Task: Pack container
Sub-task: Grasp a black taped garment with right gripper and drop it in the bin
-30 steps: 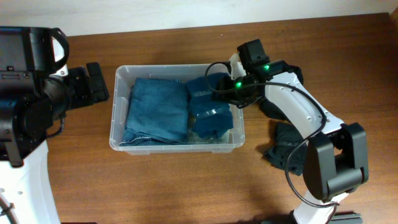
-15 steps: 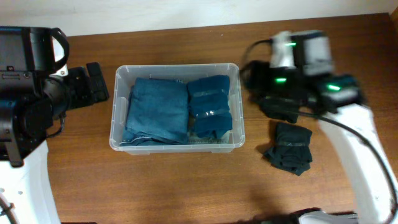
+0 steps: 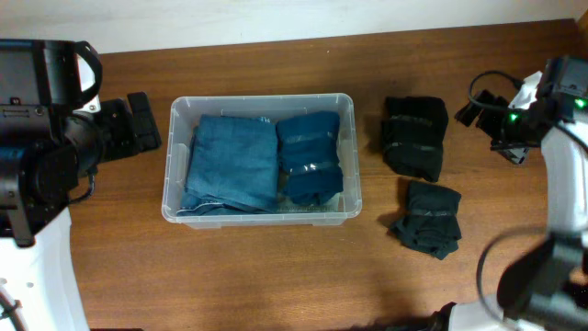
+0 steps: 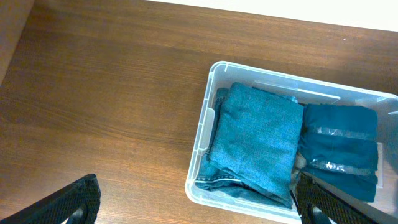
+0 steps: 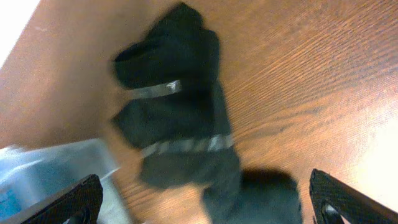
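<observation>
The container (image 3: 258,99) is a clear plastic bin in the middle of the table. Inside lie a folded dark blue garment (image 3: 231,164) on the left and a dark teal folded garment (image 3: 310,165) on the right. The left wrist view shows the container's rim (image 4: 203,127), the blue garment and the teal garment (image 4: 341,149). My left gripper (image 3: 138,124) (image 4: 199,208) stands open and empty just left of the bin. At the table's far right my right gripper (image 3: 480,112) (image 5: 208,205) is open and empty, apart from the bin.
Two black folded garments lie on the wood right of the bin, one farther back (image 3: 415,136) and one nearer the front (image 3: 427,218). They also fill the blurred right wrist view (image 5: 174,118). A white wall runs along the table's back edge.
My right gripper has let go of the dark teal garment inside the bin, opened, and swung away to the far right. The far black garment is now uncovered. The left arm is still.
</observation>
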